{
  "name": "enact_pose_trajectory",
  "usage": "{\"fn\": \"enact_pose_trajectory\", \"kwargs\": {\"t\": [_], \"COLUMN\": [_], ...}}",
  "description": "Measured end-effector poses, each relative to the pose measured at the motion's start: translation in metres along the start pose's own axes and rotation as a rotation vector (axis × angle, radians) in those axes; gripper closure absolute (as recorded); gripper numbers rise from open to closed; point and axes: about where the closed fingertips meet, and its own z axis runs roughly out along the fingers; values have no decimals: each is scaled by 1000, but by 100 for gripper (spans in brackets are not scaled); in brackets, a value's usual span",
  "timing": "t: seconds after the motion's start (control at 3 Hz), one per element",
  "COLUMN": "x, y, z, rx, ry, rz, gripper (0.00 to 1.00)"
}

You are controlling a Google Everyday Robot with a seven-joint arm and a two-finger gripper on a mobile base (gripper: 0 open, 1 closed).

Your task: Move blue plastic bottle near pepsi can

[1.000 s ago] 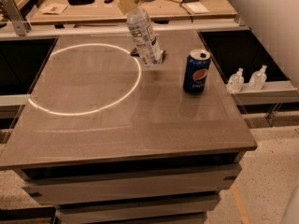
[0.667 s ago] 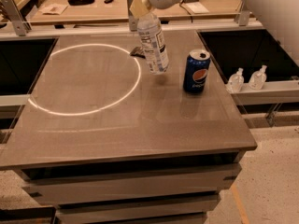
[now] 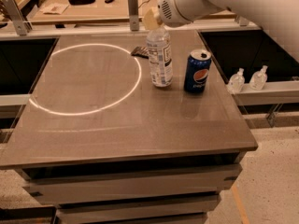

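The blue plastic bottle [image 3: 160, 56] is a tall clear bottle with a pale printed label. It stands upright on the table [image 3: 121, 125], just left of the pepsi can [image 3: 197, 72], a small gap between them. The can is dark blue with the round logo and a silver top. My gripper [image 3: 154, 18] is at the bottle's top, coming down from the white arm [image 3: 224, 1] at the upper right. It covers the bottle's cap.
A flat dark snack wrapper [image 3: 139, 52] lies behind the bottle. A bright ring of light [image 3: 56, 111] marks the table's left half. Two small clear pump bottles [image 3: 247, 80] stand on a ledge to the right. A workbench with clutter [image 3: 84, 3] is behind.
The bottle has moved right and toward the front with my gripper on its top. It now stands close beside the can.
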Motion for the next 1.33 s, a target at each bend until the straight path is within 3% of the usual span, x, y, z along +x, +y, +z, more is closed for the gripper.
{"fn": "enact_pose_trajectory", "kwargs": {"t": [1.0,1.33], "x": [15,14], "y": [-4,-4], "z": [-7,-7], "rx": [31,31], "ry": [-13,-13], "rz": [36,36], "gripper": [100,82]}}
